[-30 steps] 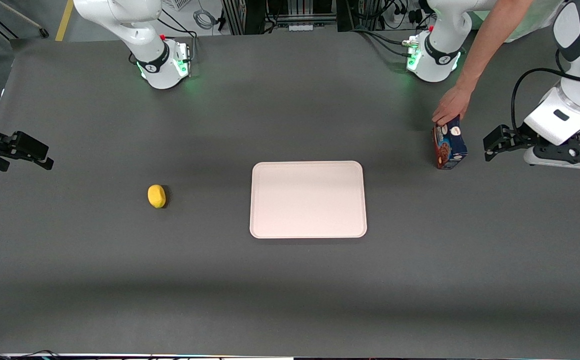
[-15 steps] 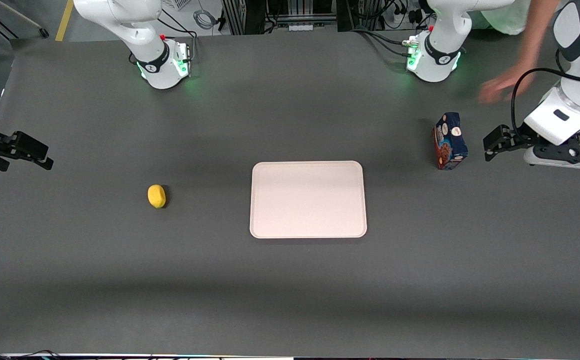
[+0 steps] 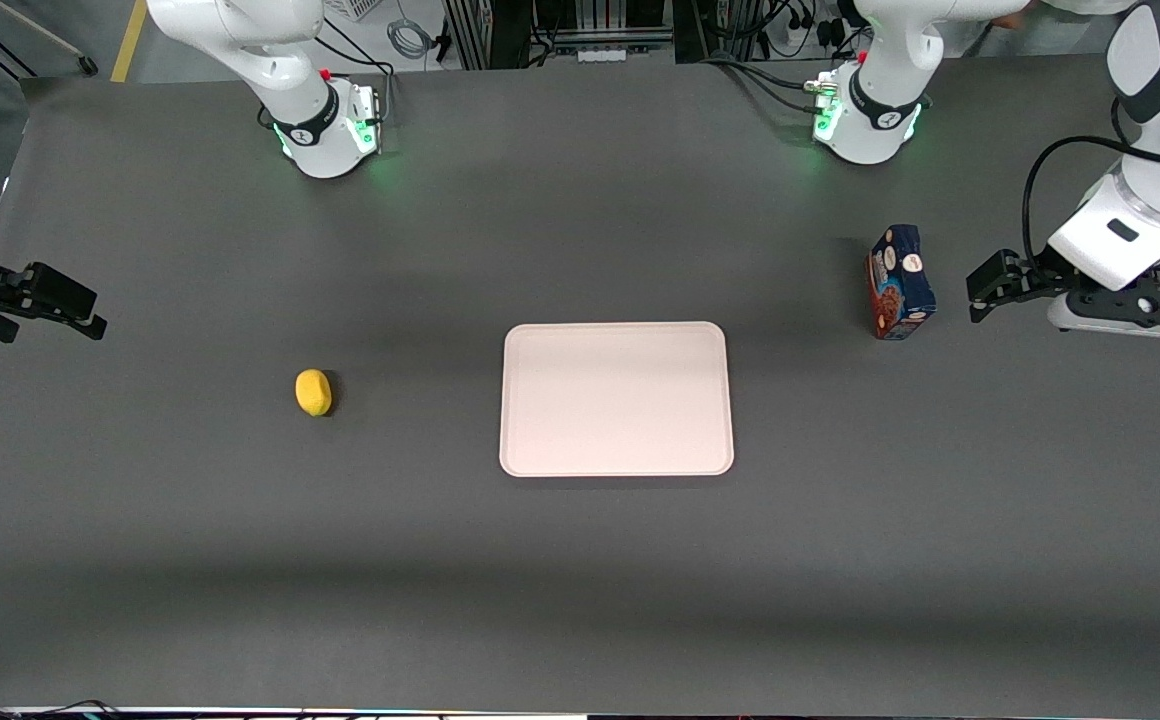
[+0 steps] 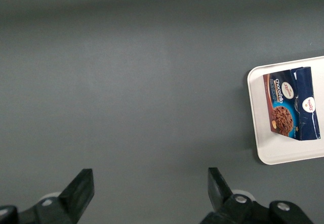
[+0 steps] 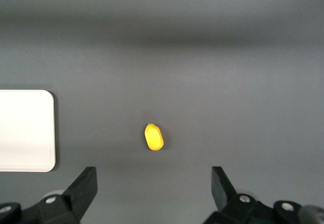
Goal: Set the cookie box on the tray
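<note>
Three loose things share the table: largest is the pale pink tray, bare at the middle; next the cookie box, upright on the tabletop toward the working arm's end, apart from the tray; smallest, a yellow lump toward the parked arm's end. Near the box hangs the gripper, fingers spread wide, holding nothing. Being tall and narrow, the box could topple if a finger clips it on approach.

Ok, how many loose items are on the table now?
3: cookie box beside the open hand, pink tray mid-table, yellow lemon-like object toward the parked arm's end.
</note>
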Robot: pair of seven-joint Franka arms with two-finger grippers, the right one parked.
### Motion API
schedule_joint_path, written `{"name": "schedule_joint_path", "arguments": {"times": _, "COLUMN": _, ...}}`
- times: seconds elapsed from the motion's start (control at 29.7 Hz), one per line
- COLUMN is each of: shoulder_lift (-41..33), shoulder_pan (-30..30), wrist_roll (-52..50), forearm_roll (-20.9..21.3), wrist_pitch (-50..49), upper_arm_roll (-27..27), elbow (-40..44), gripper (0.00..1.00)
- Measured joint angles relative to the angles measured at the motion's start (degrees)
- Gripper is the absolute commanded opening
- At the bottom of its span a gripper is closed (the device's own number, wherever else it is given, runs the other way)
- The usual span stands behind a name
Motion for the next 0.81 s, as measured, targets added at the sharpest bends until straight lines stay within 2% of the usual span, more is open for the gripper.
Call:
{"name": "schedule_joint_path", "arguments": {"times": 0.37, "shoulder_lift": -2.7, "shoulder_pan": 0.0, "wrist_roll": 0.0, "forearm_roll": 0.9, "wrist_pitch": 0.5, "upper_arm_roll": 0.6, "elbow": -5.0, "gripper": 1.00}}
{"name": "schedule_joint_path", "arguments": {"times": 0.81, "shoulder_lift": -8.0, "shoulder_pan": 0.1, "wrist_roll": -0.9, "forearm_roll": 1.2, "wrist_pitch": 13.6, "upper_arm_roll": 1.4, "elbow": -21.3, "gripper": 1.00}}
